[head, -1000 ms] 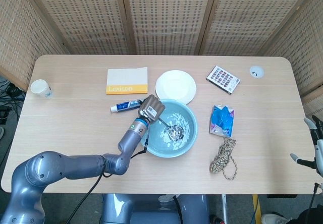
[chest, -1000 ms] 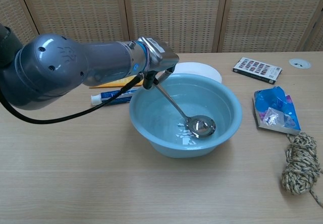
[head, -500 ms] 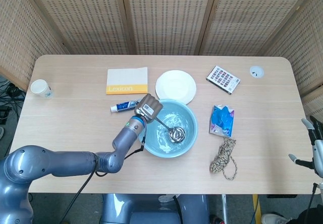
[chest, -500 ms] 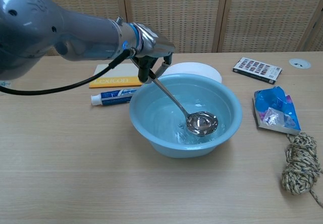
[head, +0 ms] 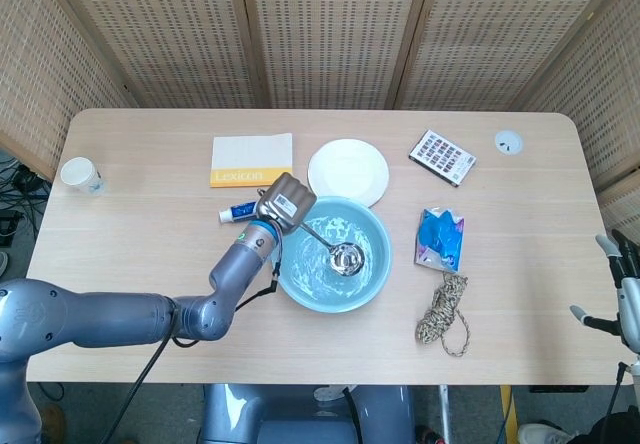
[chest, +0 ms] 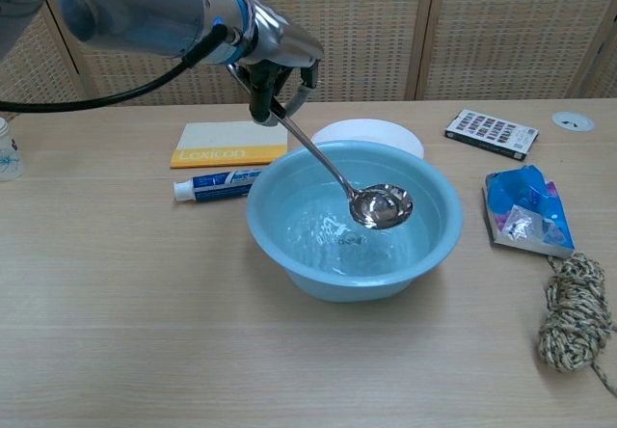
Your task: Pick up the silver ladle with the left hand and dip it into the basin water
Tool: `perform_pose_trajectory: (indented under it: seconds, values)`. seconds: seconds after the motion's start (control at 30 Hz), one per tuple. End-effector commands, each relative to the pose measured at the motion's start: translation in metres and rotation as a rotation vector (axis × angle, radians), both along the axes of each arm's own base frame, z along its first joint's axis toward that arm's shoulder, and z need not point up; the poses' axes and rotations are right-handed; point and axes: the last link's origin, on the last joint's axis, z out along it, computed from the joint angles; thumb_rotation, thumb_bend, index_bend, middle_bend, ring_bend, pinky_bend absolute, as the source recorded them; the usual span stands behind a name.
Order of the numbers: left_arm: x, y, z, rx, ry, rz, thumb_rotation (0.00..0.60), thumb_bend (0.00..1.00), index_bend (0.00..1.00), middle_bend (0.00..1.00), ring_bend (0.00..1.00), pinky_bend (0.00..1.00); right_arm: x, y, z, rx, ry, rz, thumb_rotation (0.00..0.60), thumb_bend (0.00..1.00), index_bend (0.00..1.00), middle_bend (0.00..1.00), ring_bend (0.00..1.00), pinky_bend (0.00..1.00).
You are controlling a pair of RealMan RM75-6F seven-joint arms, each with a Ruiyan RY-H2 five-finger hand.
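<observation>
Left hand: my left hand point(chest: 275, 57) grips the top of the handle of the silver ladle point(chest: 339, 173), fingers wrapped round it.
Ladle: handle slants down to the right; the bowl hangs over the water, above the ripples, inside the rim of the basin point(chest: 289, 245).
Basin: pale blue, holding water, on the tabletop point(chest: 145, 332) just beside the toothpaste tube point(chest: 212, 188) and the white plate point(head: 348, 172).
Right hand: my right hand point(head: 625, 299) shows only at the frame edge in the head view; I cannot tell how it lies.
Step, my judgement: I raise the wrist slowly, keep the bowl level and central, away from the basin wall, so nothing slops out.
</observation>
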Motion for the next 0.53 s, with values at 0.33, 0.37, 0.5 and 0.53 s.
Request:
perform_pose_trajectory:
  seconds: [0.33,0.37,0.5,0.53]
  values:
    - [0.018,-0.002,0.042,0.006,0.018,0.12,0.6,0.65,0.98,0.94,1.0,1.0,0.0,-0.001,-0.004,0.007,0.011,-0.01,0.6,0.0,0.0,0.0,0.0,0.0]
    - [0.019,-0.002,0.045,0.004,0.021,0.129,0.6,0.65,0.98,0.94,1.0,1.0,0.0,-0.002,-0.004,0.005,0.012,-0.013,0.6,0.0,0.0,0.0,0.0,0.0]
    - [0.022,-0.001,0.055,0.005,0.025,0.156,0.6,0.65,0.98,0.94,1.0,1.0,-0.001,-0.002,-0.005,0.005,0.016,-0.021,0.6,0.0,0.0,0.0,0.0,0.0]
    - [0.022,-0.001,0.057,0.006,0.026,0.159,0.6,0.65,0.98,0.94,1.0,1.0,-0.001,-0.002,-0.005,0.005,0.017,-0.022,0.6,0.0,0.0,0.0,0.0,0.0]
